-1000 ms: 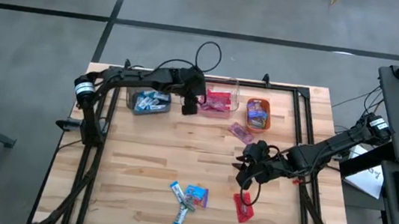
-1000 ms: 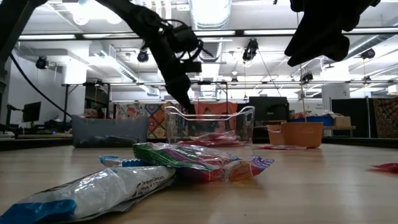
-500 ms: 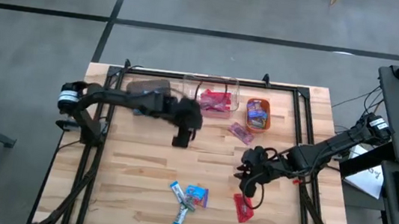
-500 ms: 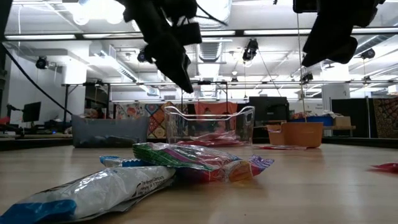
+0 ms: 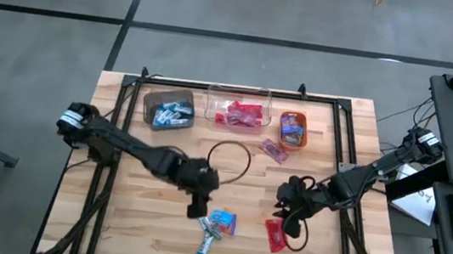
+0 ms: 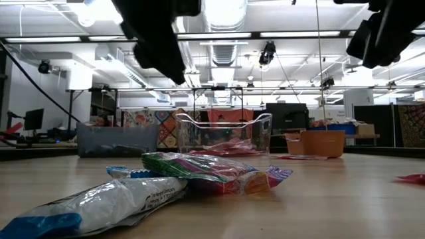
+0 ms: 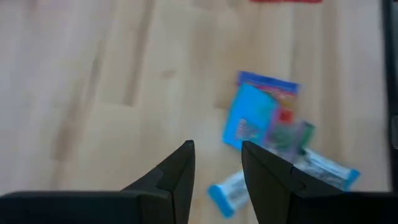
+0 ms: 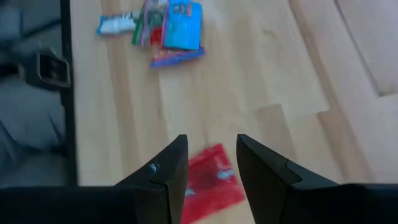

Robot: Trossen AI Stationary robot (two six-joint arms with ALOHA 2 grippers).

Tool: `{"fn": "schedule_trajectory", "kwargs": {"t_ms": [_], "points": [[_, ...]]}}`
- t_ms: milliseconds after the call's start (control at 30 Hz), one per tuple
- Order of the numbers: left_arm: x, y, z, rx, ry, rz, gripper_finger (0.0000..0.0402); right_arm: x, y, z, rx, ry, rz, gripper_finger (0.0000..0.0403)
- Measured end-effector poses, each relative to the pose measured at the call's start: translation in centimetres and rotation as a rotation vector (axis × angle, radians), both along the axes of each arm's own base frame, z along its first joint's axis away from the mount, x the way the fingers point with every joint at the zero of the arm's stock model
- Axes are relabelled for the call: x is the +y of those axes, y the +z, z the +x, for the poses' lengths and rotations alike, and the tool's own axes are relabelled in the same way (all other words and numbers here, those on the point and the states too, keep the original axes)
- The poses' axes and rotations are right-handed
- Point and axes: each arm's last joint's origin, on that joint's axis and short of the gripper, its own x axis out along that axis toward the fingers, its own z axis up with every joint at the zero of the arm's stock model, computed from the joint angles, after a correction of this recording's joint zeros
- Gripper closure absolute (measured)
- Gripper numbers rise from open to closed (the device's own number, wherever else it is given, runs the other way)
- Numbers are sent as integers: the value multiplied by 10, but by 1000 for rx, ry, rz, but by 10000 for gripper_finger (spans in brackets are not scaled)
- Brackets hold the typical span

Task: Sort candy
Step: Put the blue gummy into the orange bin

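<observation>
Several candies lie flat on the table: a blue packet and blue-and-white sweets (image 5: 215, 227) near the near edge, a red candy (image 5: 276, 234) to their right, and a pink one (image 5: 272, 150) by the bins. My left gripper (image 5: 202, 210) is open and hovers just left of the blue pile, with the blue packet (image 7: 258, 115) ahead of its fingers. My right gripper (image 5: 292, 213) is open and hovers over the red candy (image 8: 211, 180), which shows between its fingers. Neither holds anything.
Three bins stand along the far edge: a grey bin (image 5: 169, 109) with blue-and-white sweets, a clear bin (image 5: 238, 111) with red ones, and an orange bin (image 5: 292, 128) with mixed ones. A black cable loop (image 5: 229, 157) hangs mid-table. Bare wood lies left of the pile.
My left gripper has swung from the bins at the far edge across the table toward the near edge and now hangs beside the blue pile. My right gripper has drifted toward the near edge, closer to the red candy. No candy has moved.
</observation>
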Motion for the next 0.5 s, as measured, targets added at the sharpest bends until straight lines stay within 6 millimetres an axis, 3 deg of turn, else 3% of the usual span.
{"fn": "schedule_trajectory", "kwargs": {"t_ms": [167,267,500], "points": [[-35,-7,-2,-66,-43,-28,286,19,-5,-3,2,19,34,282],[-56,-19,-5,-86,-162,13,280,26,-12,-4,-6,-22,-19,288],[-76,-36,-3,-100,-266,84,230,40,-31,3,8,-17,-62,297]]}}
